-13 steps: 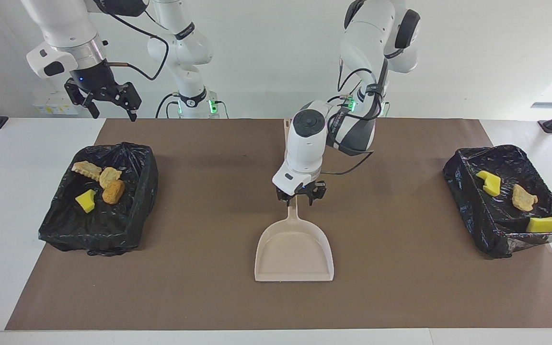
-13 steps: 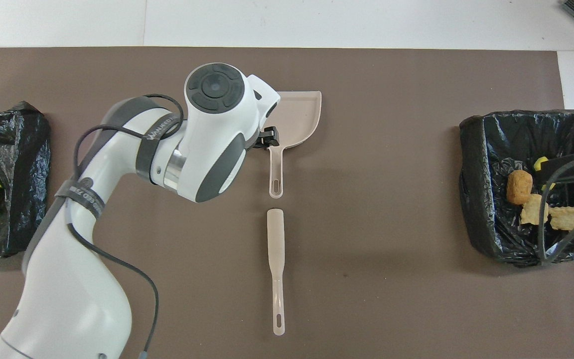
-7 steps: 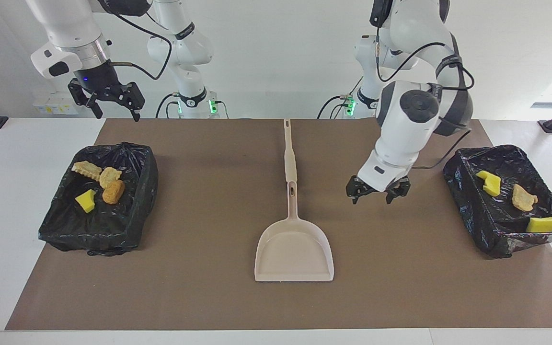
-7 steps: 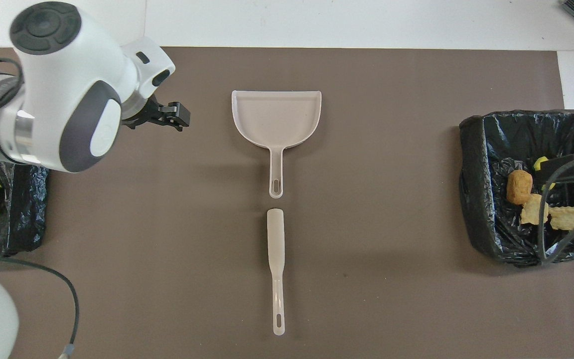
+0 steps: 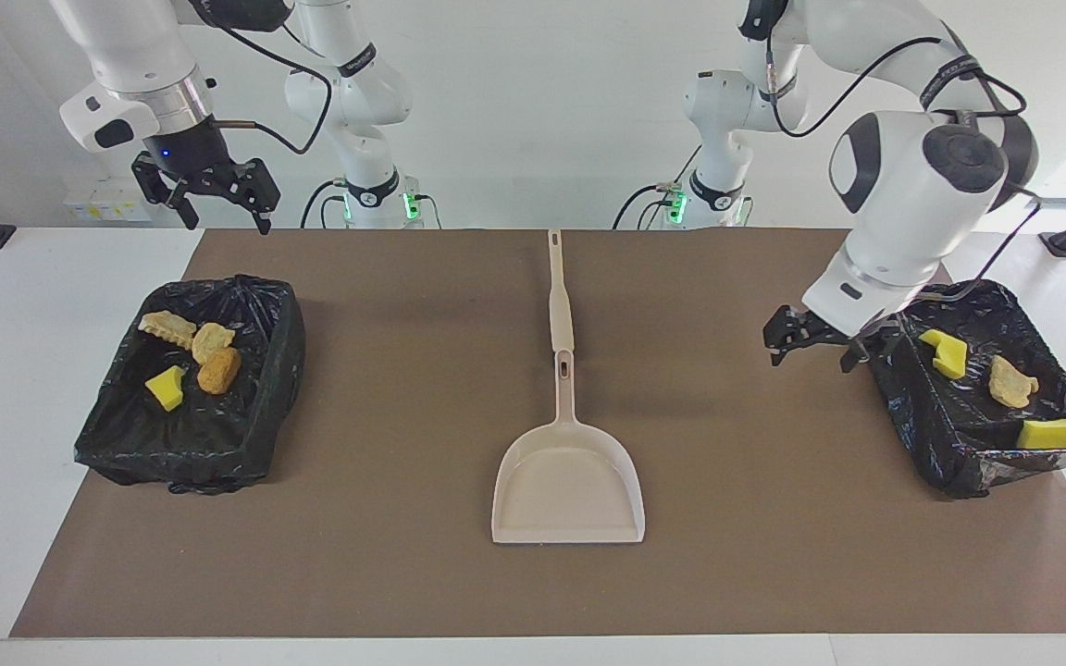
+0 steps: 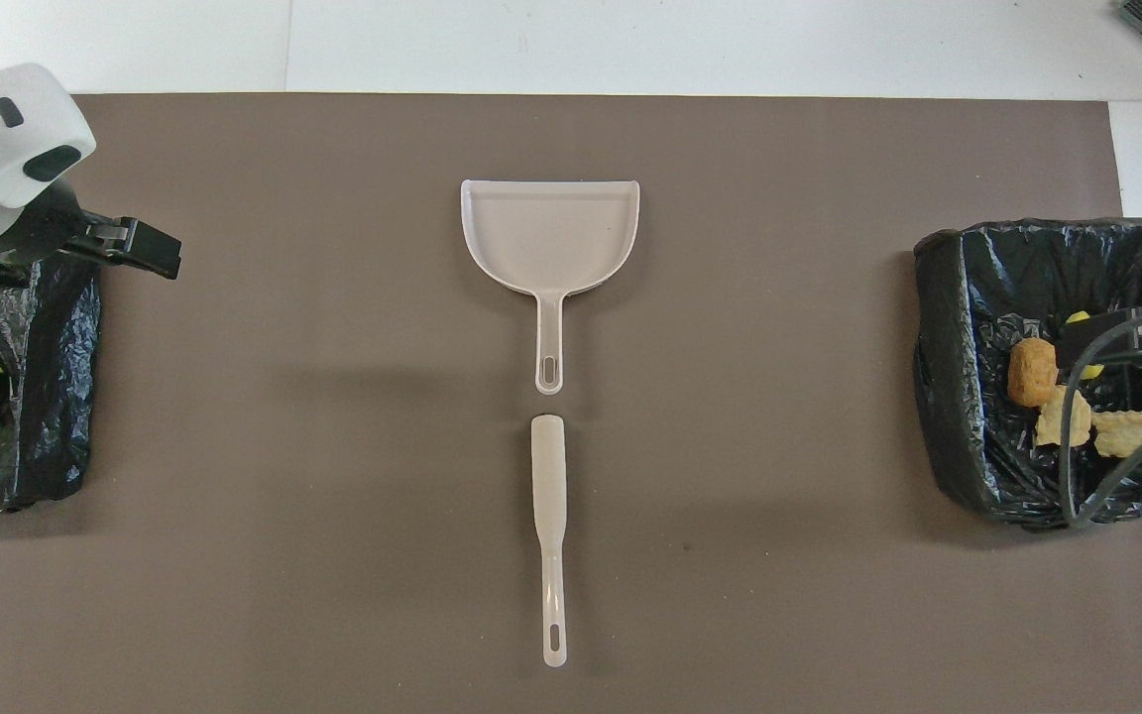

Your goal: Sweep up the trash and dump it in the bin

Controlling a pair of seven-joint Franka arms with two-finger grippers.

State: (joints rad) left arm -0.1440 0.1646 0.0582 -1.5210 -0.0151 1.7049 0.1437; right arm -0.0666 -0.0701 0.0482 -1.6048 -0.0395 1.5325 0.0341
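Note:
The trash lies in two black-lined bins. The bin (image 5: 278, 351) at the right arm's end holds two tan pieces (image 5: 166, 326), an orange-brown lump (image 5: 218, 370) and a yellow chunk (image 5: 166, 387). The bin (image 5: 903, 407) at the left arm's end holds two yellow chunks (image 5: 945, 353) and a tan piece (image 5: 1011, 382). My left gripper (image 5: 812, 350) hangs open and holds nothing, over the mat at that bin's inner rim. High over its own bin, my right gripper (image 5: 223, 217) waits open, nothing in it.
A beige dustpan (image 5: 568, 481) lies mid-mat, its handle pointing toward the robots. A beige stick-like sweeper (image 5: 558, 296) lies in line with it, nearer to the robots. In the overhead view they are the dustpan (image 6: 549, 233) and the sweeper (image 6: 551, 526). A brown mat (image 5: 403, 416) covers the table.
The left arm swung away from over the dustpan's handle to the bin at its own end of the table, gripper open throughout. The dustpan stayed put. The right gripper barely moved.

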